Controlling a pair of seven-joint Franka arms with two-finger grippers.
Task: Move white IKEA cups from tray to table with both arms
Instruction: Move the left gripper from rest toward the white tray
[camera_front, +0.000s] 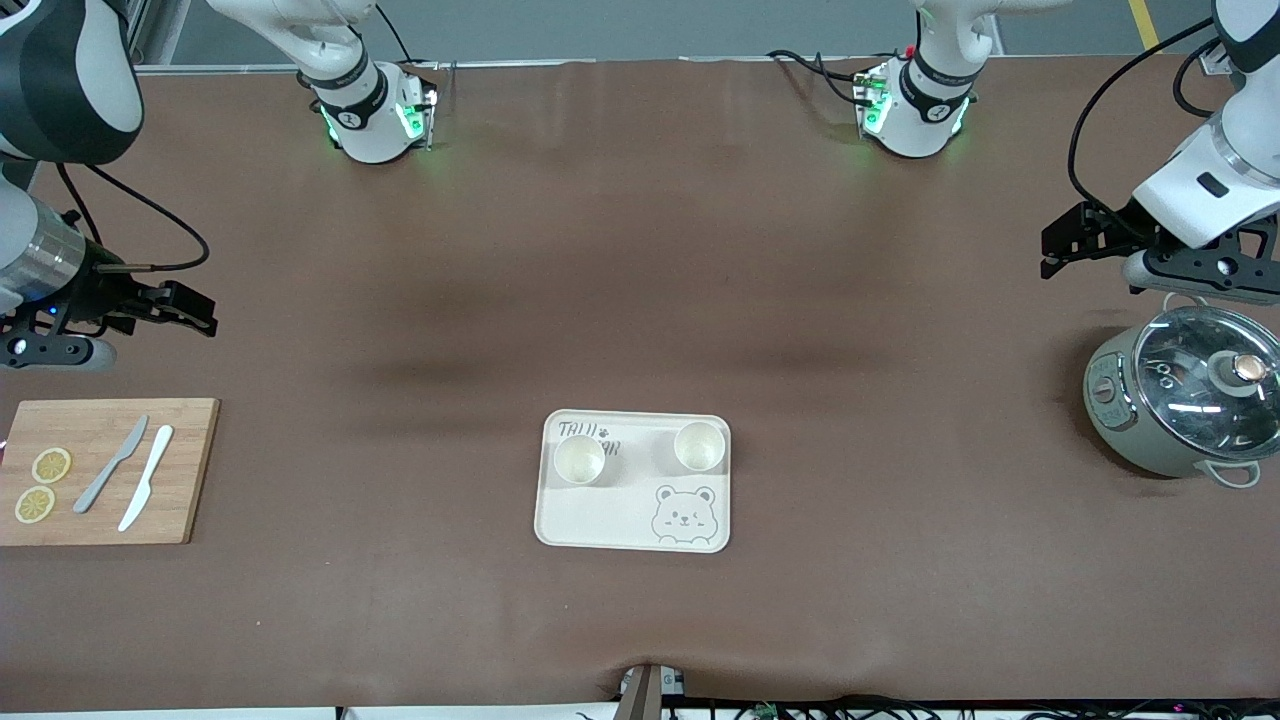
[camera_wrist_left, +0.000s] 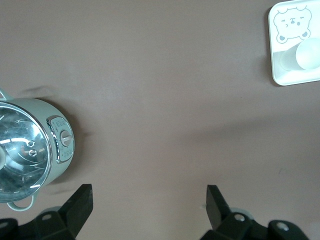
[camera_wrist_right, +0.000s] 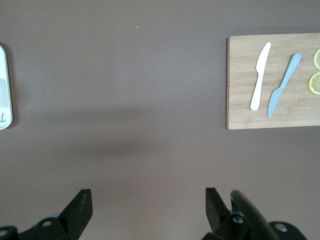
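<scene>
I see two white cups standing upright on the bear tray, which lies in the middle of the tabletop, nearer to the front camera than both arm bases. One cup stands toward the right arm's end of the tray, right by some writing on the tray. The other cup stands toward the left arm's end, above the little bear drawing. The two cups are apart and do not touch. Both look empty. No pincer touches them.

My left pincer hangs in the air at the left arm's end of the tabletop, over bare brown cover just beside the pot. In the left wrist view its two black fingers stand wide apart with nothing between them. The pot is grey-green with a glass lid and a knob on top. From that wrist view I can also see a corner of the tray and part of one cup.

My right pincer hangs at the right arm's end of the tabletop, over bare cover near the wooden board. In the right wrist view its fingers are wide apart too, and hold nothing. On the board lie a grey knife, a white knife just beside it, and two lemon slices.

Both arms are well apart from the tray.
</scene>
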